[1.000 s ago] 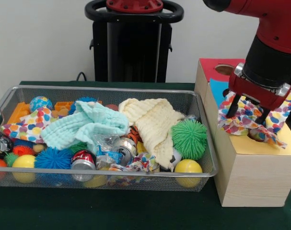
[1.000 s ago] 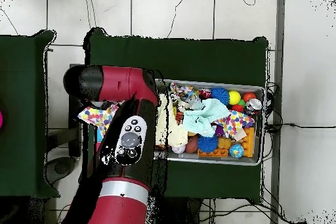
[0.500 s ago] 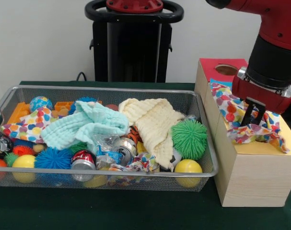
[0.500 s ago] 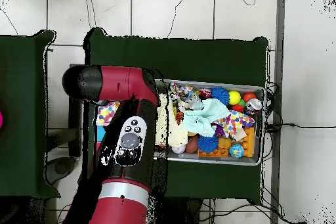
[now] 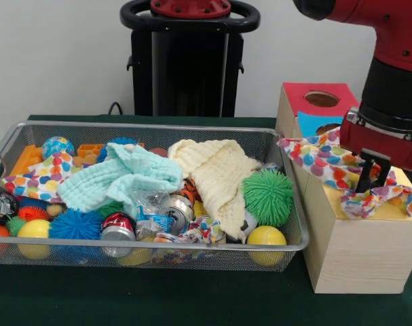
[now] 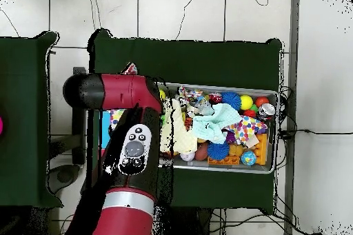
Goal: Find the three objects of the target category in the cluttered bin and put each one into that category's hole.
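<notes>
Polka-dot cloth (image 5: 328,165) lies draped over the top of the wooden box (image 5: 358,251), spread from the blue panel across to the yellow panel, one end bunched at the box's front edge. The gripper (image 5: 370,178) stands directly above that bunched end; only one dark finger shows, down in the fabric, so I cannot tell how wide it is or whether it has hold of the cloth.

Judgement: the target category looks like cloths. This one has reached the box, but it is not through any hole; the hole beneath it is covered and cannot be seen.

Beside the box, the wire bin (image 5: 144,252) holds more cloths: a mint one (image 5: 121,178), a cream one (image 5: 216,173) and a second dotted one (image 5: 36,178). At least two placements appear to remain.
</notes>
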`<state>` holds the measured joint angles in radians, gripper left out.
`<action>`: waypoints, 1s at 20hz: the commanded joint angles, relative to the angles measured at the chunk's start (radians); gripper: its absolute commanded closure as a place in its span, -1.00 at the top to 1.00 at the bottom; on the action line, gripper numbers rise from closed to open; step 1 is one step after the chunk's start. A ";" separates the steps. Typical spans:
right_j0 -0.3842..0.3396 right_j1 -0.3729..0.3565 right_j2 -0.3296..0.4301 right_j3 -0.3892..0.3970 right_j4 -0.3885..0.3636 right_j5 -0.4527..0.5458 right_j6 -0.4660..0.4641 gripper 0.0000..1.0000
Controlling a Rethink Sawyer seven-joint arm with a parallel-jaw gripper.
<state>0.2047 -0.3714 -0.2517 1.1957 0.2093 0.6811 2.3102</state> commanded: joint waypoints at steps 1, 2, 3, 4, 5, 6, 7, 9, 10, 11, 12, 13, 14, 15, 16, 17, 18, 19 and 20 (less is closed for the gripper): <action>-0.050 0.087 0.177 0.183 -0.019 -0.369 0.128 -1.00; -0.058 0.087 0.191 0.192 -0.001 -0.351 0.130 -1.00; -0.057 0.094 0.189 0.188 0.026 -0.286 0.141 -1.00; -0.057 0.101 0.187 0.184 0.054 -0.221 0.152 -1.00; -0.050 0.119 0.171 0.162 0.074 -0.138 0.175 -1.00; -0.044 0.127 0.160 0.153 0.086 -0.091 0.192 -1.00; -0.042 0.142 0.151 0.130 0.095 -0.034 0.200 -1.00; -0.049 0.154 0.154 0.111 0.119 0.034 0.208 -1.00; -0.052 0.160 0.155 0.102 0.131 0.068 0.212 -1.00; -0.056 0.168 0.159 0.091 0.143 0.102 0.215 -1.00; -0.061 0.176 0.162 0.080 0.155 0.136 0.218 -1.00; -0.062 0.186 0.161 0.065 0.164 0.162 0.222 -1.00; -0.065 0.190 0.164 0.061 0.173 0.177 0.220 -1.00; -0.070 0.193 0.170 0.058 0.182 0.205 0.215 -1.00; -0.075 0.196 0.176 0.055 0.190 0.233 0.210 -1.00; -0.079 0.198 0.183 0.058 0.193 0.232 0.191 -1.00; -0.083 0.201 0.191 0.062 0.196 0.230 0.171 -1.00; -0.087 0.206 0.200 0.067 0.192 0.209 0.136 -1.00; -0.092 0.211 0.209 0.073 0.187 0.187 0.102 -1.00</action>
<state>0.1534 -0.2803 -0.1879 1.1971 0.3761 0.7589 2.3100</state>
